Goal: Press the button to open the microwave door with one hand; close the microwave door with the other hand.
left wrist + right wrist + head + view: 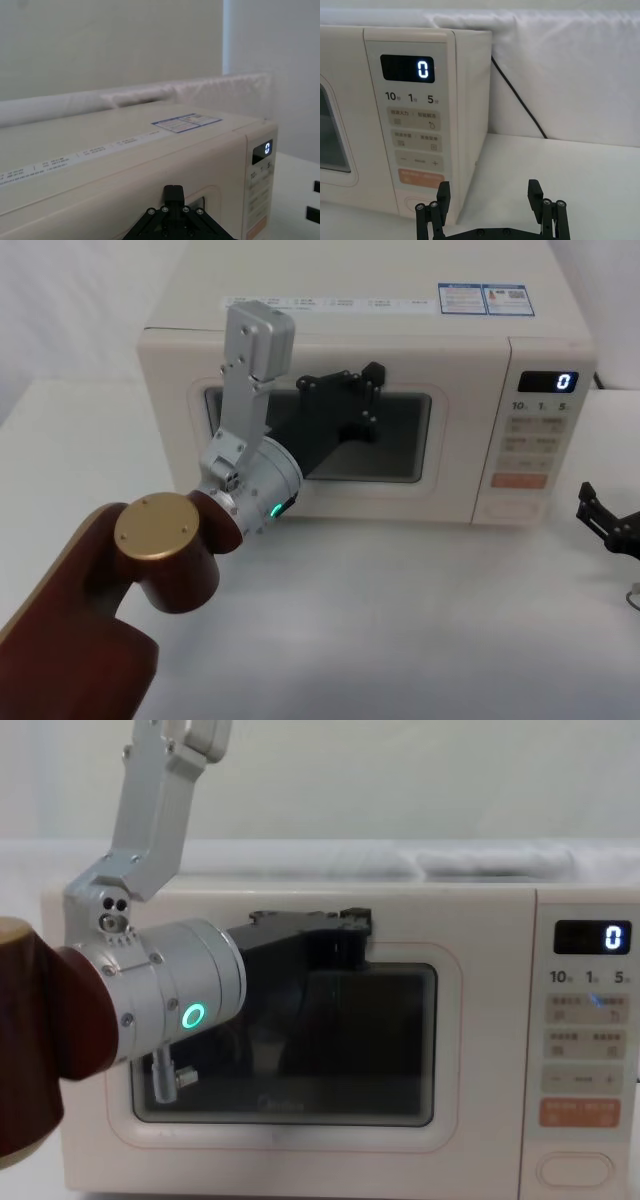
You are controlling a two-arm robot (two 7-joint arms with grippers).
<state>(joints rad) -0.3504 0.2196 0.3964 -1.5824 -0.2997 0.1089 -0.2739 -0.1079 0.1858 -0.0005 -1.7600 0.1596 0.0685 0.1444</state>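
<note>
The cream microwave stands at the back of the table with its door (330,352) (462,1050) flush with the front. My left gripper (371,373) (356,921) (173,191), fingers shut and holding nothing, is at the door's upper part by the top edge of the dark window; whether it touches cannot be told. The wide cream button (513,508) (575,1170) (413,203) sits at the bottom of the control panel. My right gripper (605,521) (489,192) hovers open and empty low over the table, to the right of the microwave, close to the button's height.
Above the button are an orange key (518,481) and small cream keys, and the black display (547,382) reads 0. A black power cord (520,95) runs down the white wall behind the microwave's right side. White tabletop (400,620) lies in front.
</note>
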